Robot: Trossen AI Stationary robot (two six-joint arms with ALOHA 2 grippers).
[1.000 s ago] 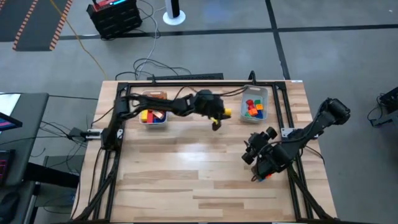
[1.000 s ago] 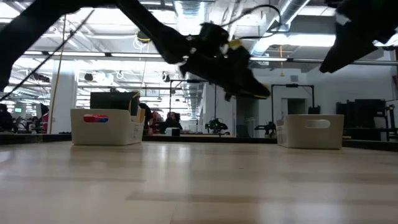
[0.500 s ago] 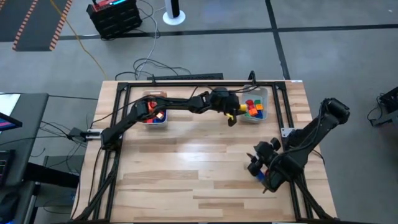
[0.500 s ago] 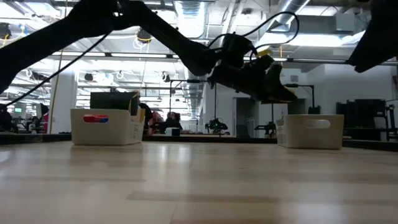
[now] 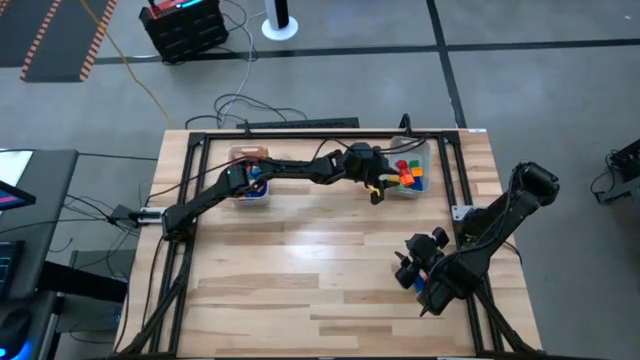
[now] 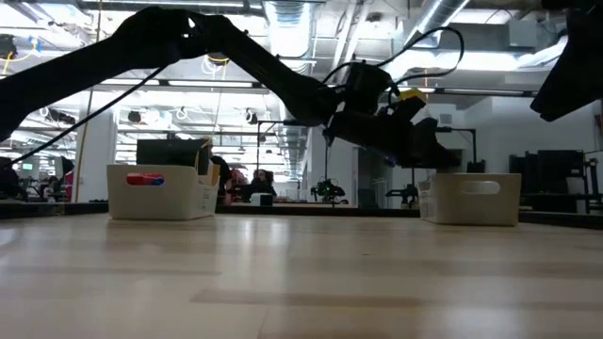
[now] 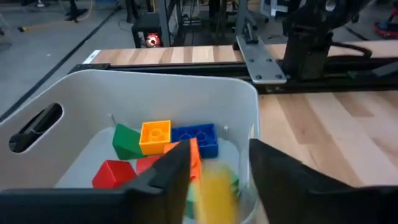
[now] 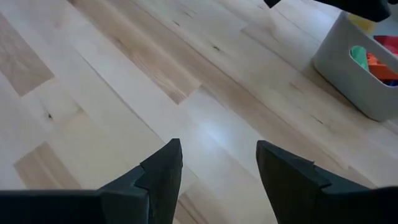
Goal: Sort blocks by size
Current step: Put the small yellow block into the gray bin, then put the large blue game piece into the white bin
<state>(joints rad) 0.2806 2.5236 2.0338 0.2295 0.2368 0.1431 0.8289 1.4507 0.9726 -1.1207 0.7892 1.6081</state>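
Now the left gripper (image 7: 214, 180), having swung across from the left bin (image 5: 250, 172), hangs over the right bin (image 5: 425, 150) and opens, a yellow block (image 7: 217, 190) dropping from its fingers; right gripper (image 8: 217, 165) waits open over the desk (image 5: 300, 280)

A wooden table (image 5: 300, 270) framed by black rails fills the middle of the frame. The left arm reaches from the left edge across the upper part of the table, its gripper (image 5: 376, 187) at the near wall of the upper-right clear bin (image 5: 424, 150), which holds red, orange, green and blue blocks (image 5: 408, 174). A second bin (image 5: 248, 196) sits upper left, partly under that arm. The right gripper (image 5: 412, 272) hangs at the lower right, above bare wood.
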